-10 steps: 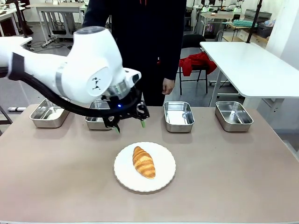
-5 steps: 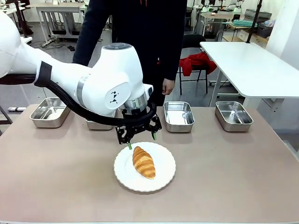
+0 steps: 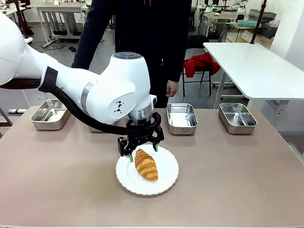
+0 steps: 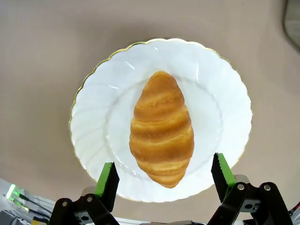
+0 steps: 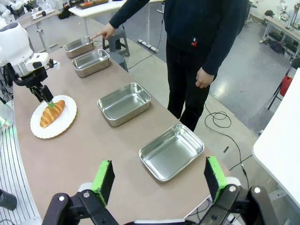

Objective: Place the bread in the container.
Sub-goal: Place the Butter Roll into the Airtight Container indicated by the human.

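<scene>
Left wrist view: the bread (image 4: 161, 129) is shown lying on the white plate (image 4: 93, 98), bracketed by the widely parted left gripper (image 4: 164, 161), presumably so it can be pinched across its width.

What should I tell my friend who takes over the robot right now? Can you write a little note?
Left gripper: open, low over the plate, fingers either side of one end of the bread, not closed on it.
Right gripper: open, holding nothing.
Bread: lying on the plate, not yet picked up.
Trays: four in a row on the far side; a person's hand seems to point at the end tray.
Done: the reach only.
Left: grip, lift, put the bread in that tray.
</scene>
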`<state>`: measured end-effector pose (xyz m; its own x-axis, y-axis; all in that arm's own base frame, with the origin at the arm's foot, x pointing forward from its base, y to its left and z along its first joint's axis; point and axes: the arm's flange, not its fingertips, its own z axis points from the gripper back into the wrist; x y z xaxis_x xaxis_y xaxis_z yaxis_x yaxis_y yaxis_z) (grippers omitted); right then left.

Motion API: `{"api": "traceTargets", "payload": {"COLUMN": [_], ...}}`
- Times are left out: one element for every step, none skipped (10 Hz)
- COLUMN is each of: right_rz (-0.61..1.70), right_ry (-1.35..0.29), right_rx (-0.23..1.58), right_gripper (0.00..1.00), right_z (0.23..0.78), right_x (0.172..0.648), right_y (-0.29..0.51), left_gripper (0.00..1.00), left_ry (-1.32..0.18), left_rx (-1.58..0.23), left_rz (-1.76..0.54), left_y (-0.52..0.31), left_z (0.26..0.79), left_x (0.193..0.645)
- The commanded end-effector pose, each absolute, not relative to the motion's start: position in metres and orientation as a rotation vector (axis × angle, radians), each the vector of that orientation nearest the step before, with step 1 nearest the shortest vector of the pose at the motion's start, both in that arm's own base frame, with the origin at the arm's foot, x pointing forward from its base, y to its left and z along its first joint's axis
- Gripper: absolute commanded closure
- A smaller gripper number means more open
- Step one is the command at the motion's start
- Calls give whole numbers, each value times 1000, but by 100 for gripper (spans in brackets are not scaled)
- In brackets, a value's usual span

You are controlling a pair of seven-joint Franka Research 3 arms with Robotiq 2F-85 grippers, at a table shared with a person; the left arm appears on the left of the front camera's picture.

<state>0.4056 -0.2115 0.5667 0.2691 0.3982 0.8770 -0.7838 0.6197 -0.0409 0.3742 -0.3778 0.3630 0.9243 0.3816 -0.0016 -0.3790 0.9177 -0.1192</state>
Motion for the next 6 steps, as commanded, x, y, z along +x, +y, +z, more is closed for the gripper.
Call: {"api": "traceTargets", "payload": {"right_rz": [842, 842, 842, 842, 842, 842], "right_ry": [-1014, -1014, -1014, -1014, -1014, -1014], "right_rx": [447, 447, 447, 447, 447, 447], "right_gripper": [0, 0, 0, 0, 0, 0], "right_z": [569, 569, 569, 569, 569, 569], "right_x": [405, 405, 405, 405, 405, 405], "right_y": [-211, -211, -211, -211, -211, -211], "left_gripper": [0, 0, 0, 0, 0, 0], "left_ry": [-29, -15, -15, -19, -12, -5], "left_rx": [-116, -127, -135, -132, -135, -130], "left_rz": [392, 385, 381, 369, 361, 352], "left_y": [-380, -380, -381, -382, -382, -381], "left_z": [347, 341, 337, 332, 326, 320], "left_x": [375, 376, 376, 376, 377, 377]}}
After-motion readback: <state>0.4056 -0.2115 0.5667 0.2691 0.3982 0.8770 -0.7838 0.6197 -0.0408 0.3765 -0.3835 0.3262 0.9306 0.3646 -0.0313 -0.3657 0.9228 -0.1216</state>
